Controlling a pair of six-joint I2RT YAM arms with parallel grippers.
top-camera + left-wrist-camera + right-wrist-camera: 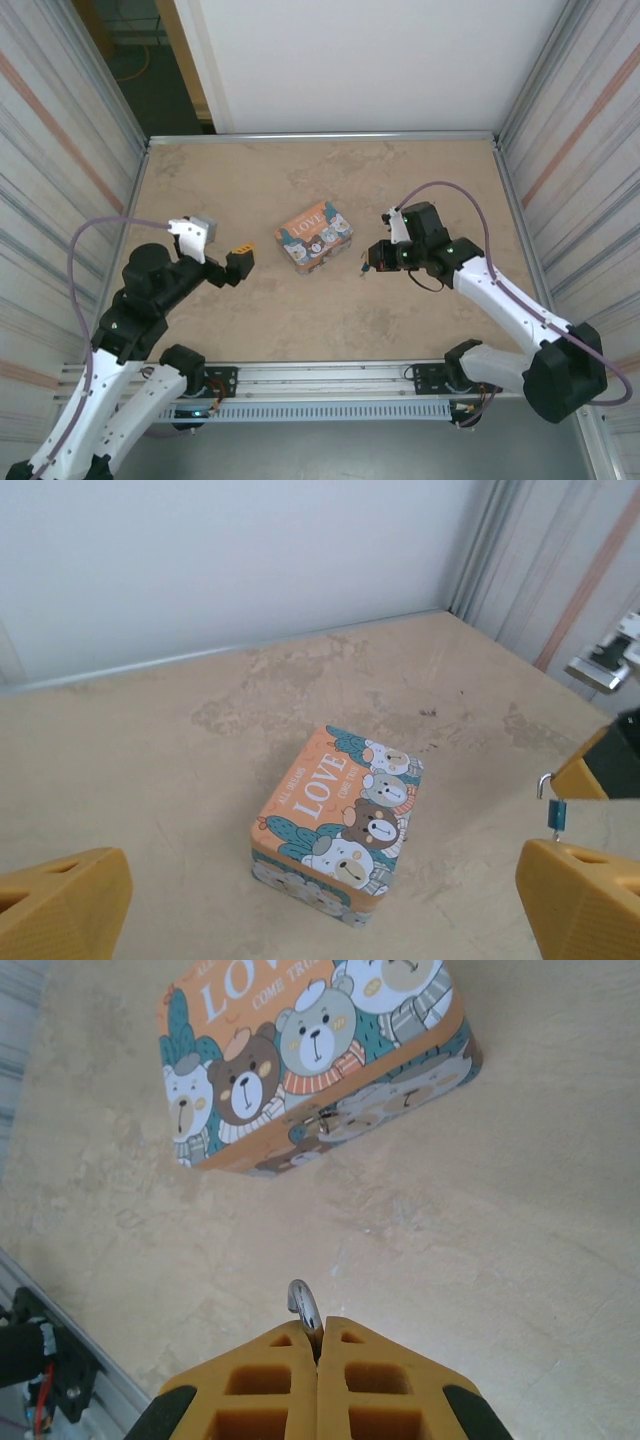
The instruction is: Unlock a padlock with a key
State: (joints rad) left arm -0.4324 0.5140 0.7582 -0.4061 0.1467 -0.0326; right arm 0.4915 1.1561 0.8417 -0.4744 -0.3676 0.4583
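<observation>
Between clamped right claw [319, 1335] tips, padlock [304, 1305] shackle and teal body poking out. Wide-spread left claw [244, 262] empty. Closed tin [300, 1050], contents hidden.

Padlock [303, 1307] (silver shackle) in right tool [318, 1338]

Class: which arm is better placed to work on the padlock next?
Probably left. The left claw is open and empty; the right claw is shut on the tiny teal padlock with silver shackle.
</observation>
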